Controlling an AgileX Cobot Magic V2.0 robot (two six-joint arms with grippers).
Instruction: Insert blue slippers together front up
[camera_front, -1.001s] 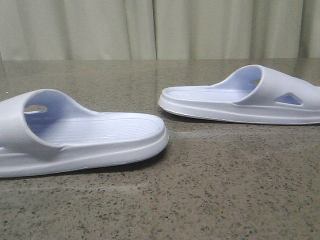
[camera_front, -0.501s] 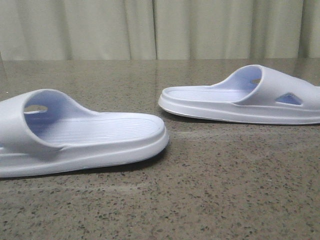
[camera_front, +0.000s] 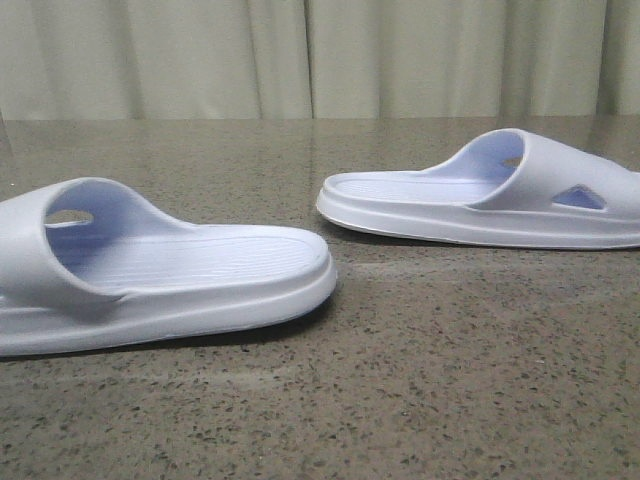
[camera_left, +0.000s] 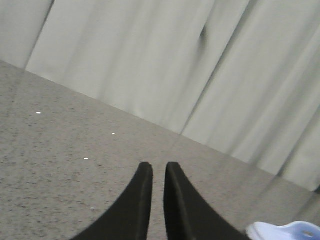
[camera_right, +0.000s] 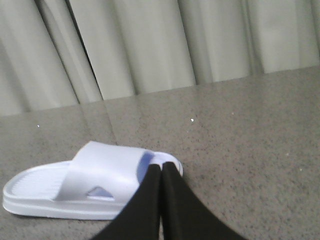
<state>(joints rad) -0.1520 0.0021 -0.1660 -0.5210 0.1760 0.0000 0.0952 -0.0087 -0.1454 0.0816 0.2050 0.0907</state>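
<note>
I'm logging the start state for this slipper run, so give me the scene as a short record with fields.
surface: speckled stone-look table
backdrop: pale curtain
near slipper: left slipper, sole down, strap at the left of the front view
far slipper: right slipper, sole down, strap at the right of the front view
slipper contact: apart, not nested
left gripper: nearly closed with a narrow gap, holding nothing
right gripper: fingers together, empty, near the right slipper's toe end
</note>
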